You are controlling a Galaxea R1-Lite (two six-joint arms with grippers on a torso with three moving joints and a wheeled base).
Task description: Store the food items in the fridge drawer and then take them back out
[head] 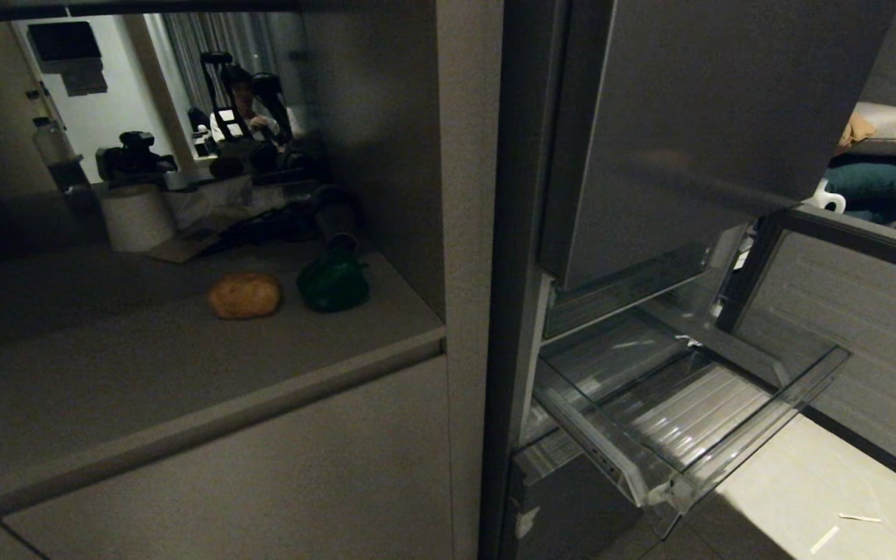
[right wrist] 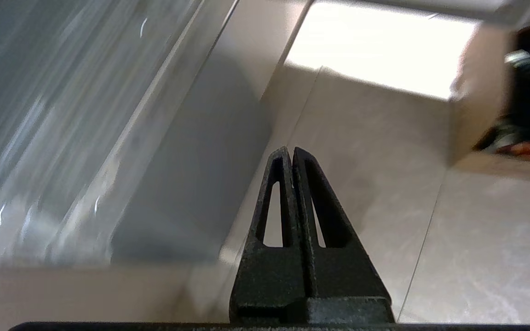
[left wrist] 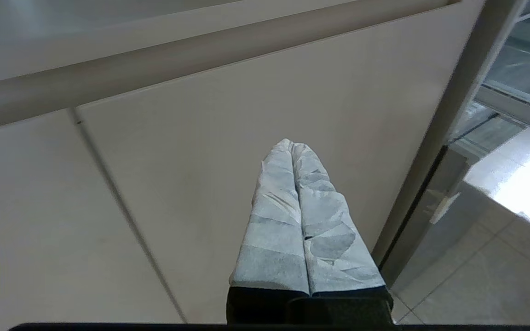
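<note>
On the grey counter (head: 145,365) at the left lie a tan potato (head: 244,295) and a dark green bell pepper (head: 333,284), side by side. To the right the clear fridge drawer (head: 751,428) stands pulled out with nothing in it. Neither arm shows in the head view. My right gripper (right wrist: 291,149) is shut and empty, low over the floor tiles beside the drawer's clear wall (right wrist: 85,138). The left gripper (left wrist: 292,143), its fingers wrapped in white tape, is shut and empty in front of the lower cabinet door (left wrist: 200,161).
A white paper roll (head: 137,218) and a clear water bottle (head: 55,148) stand at the counter's back. A tall grey fridge door panel (head: 689,117) is shut above the drawer. Below it is a grey panel (head: 557,505) with a tape scrap. Cushions (head: 883,155) lie far right.
</note>
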